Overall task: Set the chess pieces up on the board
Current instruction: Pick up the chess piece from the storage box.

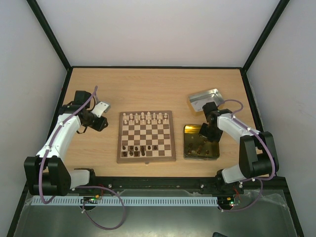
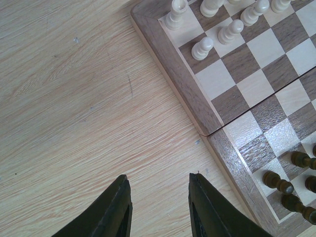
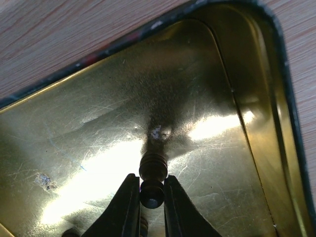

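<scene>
The chessboard [image 1: 146, 136] lies mid-table. Cream chess pieces [image 1: 145, 117] fill its far rows and several dark pieces [image 1: 142, 149] stand at its near edge. My left gripper [image 1: 102, 114] hovers open and empty over bare table left of the board; the left wrist view shows it [image 2: 159, 181] next to the board's border [image 2: 183, 84], with cream pieces [image 2: 203, 48] and dark pieces [image 2: 278, 181]. My right gripper [image 1: 204, 132] is inside the gold-toned tin [image 1: 201, 142]. In the right wrist view it [image 3: 151, 183] is shut on a dark chess piece [image 3: 152, 177] above the tin floor [image 3: 98, 118].
A silver metal tin [image 1: 204, 99] lies at the far right behind the gold tin. More dark pieces [image 1: 197, 147] lie loose in the gold tin. Black frame posts and white walls close in the table on three sides.
</scene>
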Available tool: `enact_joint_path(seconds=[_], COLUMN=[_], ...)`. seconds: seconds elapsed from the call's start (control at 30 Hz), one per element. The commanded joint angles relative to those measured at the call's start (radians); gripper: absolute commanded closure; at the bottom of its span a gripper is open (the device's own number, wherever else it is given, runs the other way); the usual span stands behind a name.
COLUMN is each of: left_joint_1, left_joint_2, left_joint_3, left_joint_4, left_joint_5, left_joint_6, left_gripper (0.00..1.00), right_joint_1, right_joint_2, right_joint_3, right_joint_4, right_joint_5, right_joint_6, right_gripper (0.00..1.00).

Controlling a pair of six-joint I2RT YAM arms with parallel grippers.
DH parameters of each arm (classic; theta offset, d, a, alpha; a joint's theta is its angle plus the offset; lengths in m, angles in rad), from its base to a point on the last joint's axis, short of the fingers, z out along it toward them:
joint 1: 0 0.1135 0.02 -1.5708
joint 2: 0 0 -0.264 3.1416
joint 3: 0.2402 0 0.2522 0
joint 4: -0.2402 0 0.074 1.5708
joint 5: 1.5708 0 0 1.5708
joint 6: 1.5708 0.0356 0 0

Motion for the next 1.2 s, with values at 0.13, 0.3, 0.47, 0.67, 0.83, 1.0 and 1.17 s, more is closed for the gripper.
enact_joint_path(seconds=[0.13,0.3,0.47,0.67,0.83,1.0,1.17], left_joint_1=[-0.007,-0.007,-0.007,-0.009,-0.009,-0.009,-0.013], left_joint_2=[-0.011,-0.017,-0.018,-0.014,-0.012,-0.011,-0.010], left_joint_3=[0.019,0.016,0.014,0.004,-0.005,-0.008,-0.012], left_joint_4=[-0.014,-0.019,-0.020,-0.010,0.004,0.012,0.021], left_joint_5=[-0.001,-0.002,-0.002,-0.001,-0.001,0.003,0.004], left_joint_6=[0.003,0.006,0.006,0.012,0.015,0.018,0.019], left_gripper=[0.67,0.67,0.66,0.67,0.67,0.67,0.67], right_joint_1=[-0.005,-0.005,-0.005,-0.004,0.011,0.117,0.353], right_joint_2=[0.012,0.014,-0.005,-0.067,-0.109,-0.119,-0.062], right_joint_3=[-0.025,-0.025,0.009,0.136,0.217,0.280,0.311], right_joint_4=[-0.006,-0.007,-0.042,-0.176,-0.267,-0.315,-0.286], right_joint_5=[0.012,0.006,0.012,0.030,0.021,0.015,-0.011], right_joint_6=[-0.011,-0.009,-0.010,-0.037,-0.035,0.017,0.134], right_gripper=[0.84,0.87,0.98,0.98,0.98,0.98,0.98])
